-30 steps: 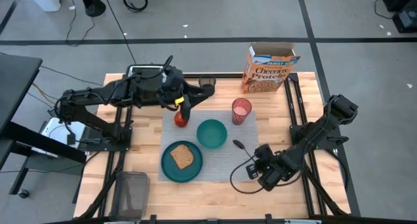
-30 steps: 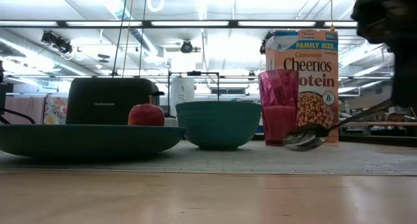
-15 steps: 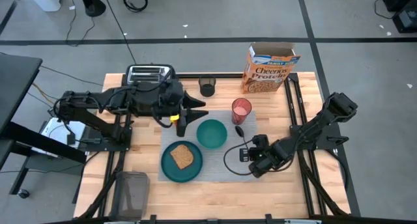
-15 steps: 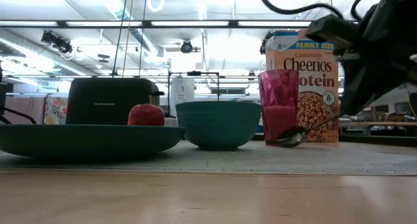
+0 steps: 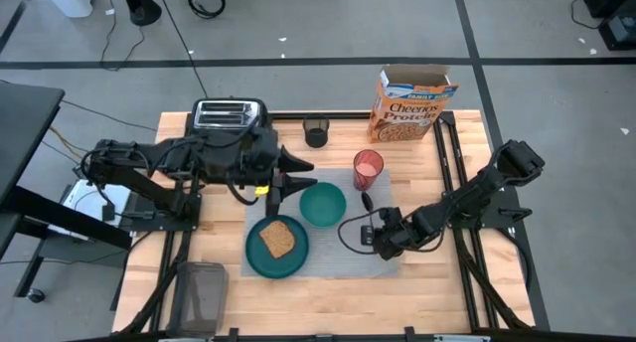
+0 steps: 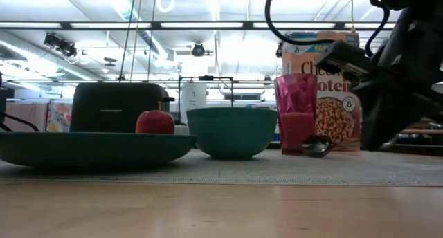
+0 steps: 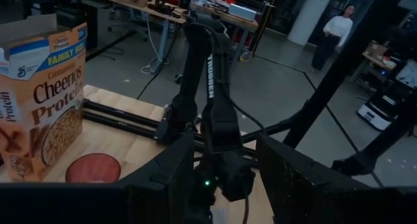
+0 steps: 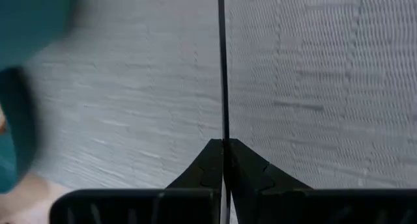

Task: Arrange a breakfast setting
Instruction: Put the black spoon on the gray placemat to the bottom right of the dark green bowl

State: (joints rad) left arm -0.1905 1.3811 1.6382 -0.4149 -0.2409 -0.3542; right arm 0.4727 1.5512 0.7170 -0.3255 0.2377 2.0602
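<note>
On the grey placemat [image 5: 333, 255] lie a teal plate [image 5: 256, 262] with the toast [image 5: 278, 240], a teal bowl [image 5: 323, 205] and a pink cup [image 5: 368, 169]. The metal spoon [image 5: 365, 200] lies beside the cup, and my right gripper [image 5: 378, 233] is shut on its handle. The red apple [image 6: 155, 122] shows behind the plate in the low view; my left arm covers it from above. My left gripper [image 5: 303, 165] hovers open above the mat's far left part, roughly level and holding nothing. The Cheerios box [image 5: 409, 105] stands at the far edge. My right gripper pinches the spoon's thin handle [image 8: 221, 129] between its two fingers, the handle turned edge-on. The fingers slant down at it from the table's near right side, and the handle runs straight on ahead of them. The spoon's bowl [image 6: 317, 147] rests on the placemat by the cup.
A black toaster [image 5: 229, 113] and a small black cup [image 5: 316, 133] stand at the far side. A grey container [image 5: 202, 292] sits at the near left corner. Bare wood [image 5: 422, 173] lies to the right of the mat. A person [image 7: 337, 28] stands far off in the room.
My right gripper has gone down and toward the table's far left with the spoon, rolling as it went. The spoon's bowl, held tilted above the mat before, has come down onto the mat beside the cup. My left gripper has swung toward the near edge, over the apple.
</note>
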